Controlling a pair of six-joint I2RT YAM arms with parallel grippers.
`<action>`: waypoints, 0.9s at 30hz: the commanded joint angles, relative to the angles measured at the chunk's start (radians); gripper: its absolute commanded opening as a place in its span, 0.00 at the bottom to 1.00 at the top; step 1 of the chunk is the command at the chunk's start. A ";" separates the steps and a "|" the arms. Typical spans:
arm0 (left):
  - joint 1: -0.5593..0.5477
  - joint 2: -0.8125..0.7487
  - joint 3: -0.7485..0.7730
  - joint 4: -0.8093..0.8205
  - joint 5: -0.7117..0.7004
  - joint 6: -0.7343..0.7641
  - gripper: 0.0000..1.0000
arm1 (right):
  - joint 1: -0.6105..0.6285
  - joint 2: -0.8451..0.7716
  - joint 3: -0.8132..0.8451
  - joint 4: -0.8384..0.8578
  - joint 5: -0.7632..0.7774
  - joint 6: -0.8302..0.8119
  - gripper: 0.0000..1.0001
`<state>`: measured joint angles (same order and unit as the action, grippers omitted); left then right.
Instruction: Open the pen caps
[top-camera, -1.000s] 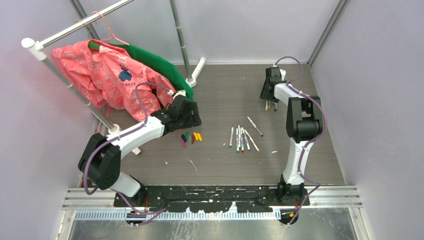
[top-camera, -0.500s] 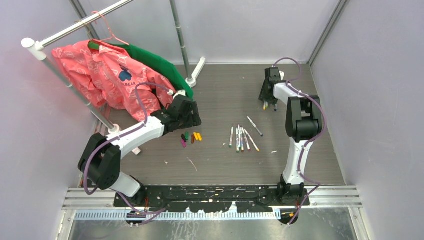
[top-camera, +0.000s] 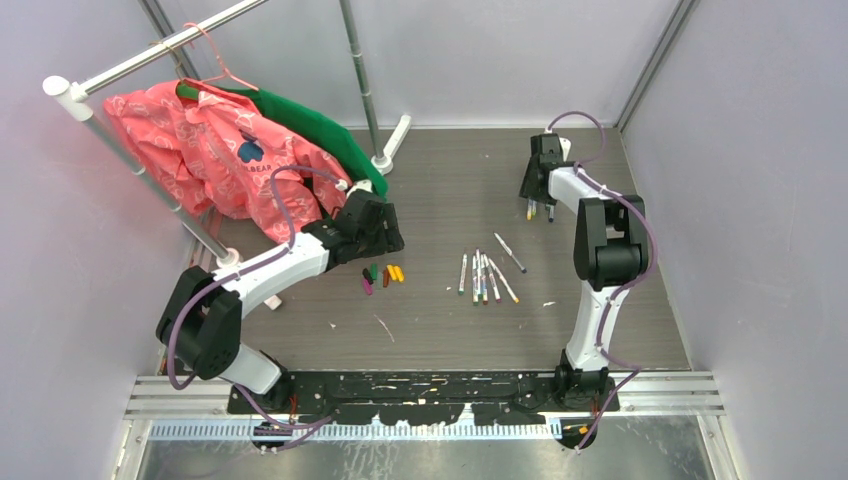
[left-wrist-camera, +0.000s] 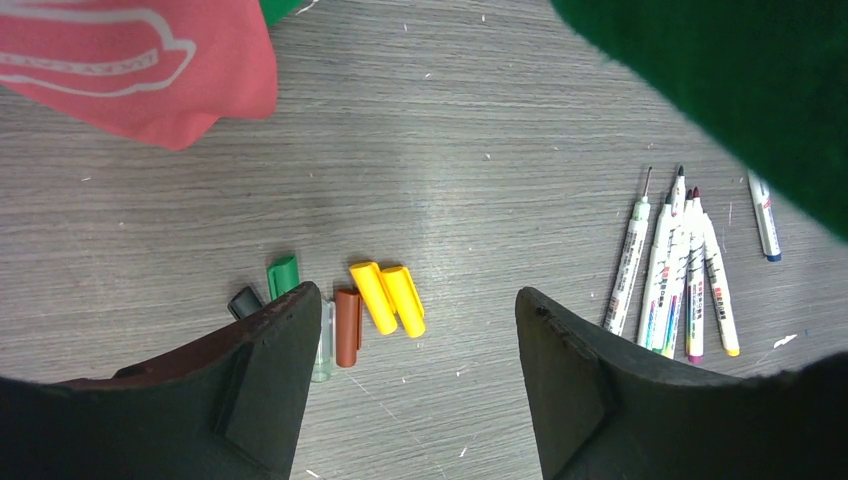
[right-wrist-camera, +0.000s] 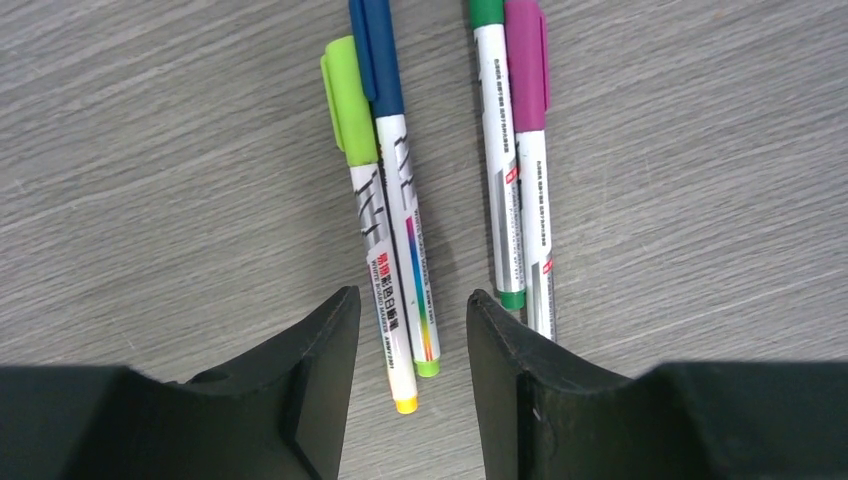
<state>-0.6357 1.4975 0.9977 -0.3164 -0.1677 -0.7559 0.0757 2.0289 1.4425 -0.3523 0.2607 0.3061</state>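
Note:
Loose pen caps lie in a cluster in the left wrist view: two yellow (left-wrist-camera: 387, 298), a brown one (left-wrist-camera: 347, 327), a green one (left-wrist-camera: 283, 274) and a dark one (left-wrist-camera: 244, 300). My left gripper (left-wrist-camera: 418, 295) hangs open and empty above them; it also shows in the top view (top-camera: 378, 240). Several uncapped pens (left-wrist-camera: 670, 270) lie to the right. My right gripper (right-wrist-camera: 412, 298) is open, low over several capped pens with lime (right-wrist-camera: 347, 100), blue (right-wrist-camera: 375, 55), green (right-wrist-camera: 486, 12) and magenta (right-wrist-camera: 527, 65) caps. Its jaws straddle the tail ends of the lime- and blue-capped pens.
A clothes rack stands at the back left with a pink shirt (top-camera: 210, 150) and a green garment (top-camera: 315, 125), close behind my left wrist. The rack's foot (top-camera: 385, 160) rests on the table. One pen (top-camera: 510, 253) lies apart from the uncapped row (top-camera: 483, 277).
The right wrist has shifted slightly over the capped pens. The left arm has not moved.

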 joint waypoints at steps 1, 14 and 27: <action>-0.004 -0.024 0.007 0.051 0.001 -0.010 0.71 | 0.017 -0.076 -0.002 0.047 0.009 -0.022 0.49; -0.004 -0.042 -0.007 0.051 0.000 -0.014 0.71 | 0.038 -0.032 0.046 -0.004 -0.039 -0.033 0.48; -0.004 -0.039 -0.014 0.056 -0.003 -0.014 0.71 | 0.039 0.023 0.077 -0.022 -0.063 -0.033 0.48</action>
<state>-0.6357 1.4933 0.9848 -0.3042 -0.1642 -0.7597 0.1123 2.0361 1.4693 -0.3763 0.2153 0.2874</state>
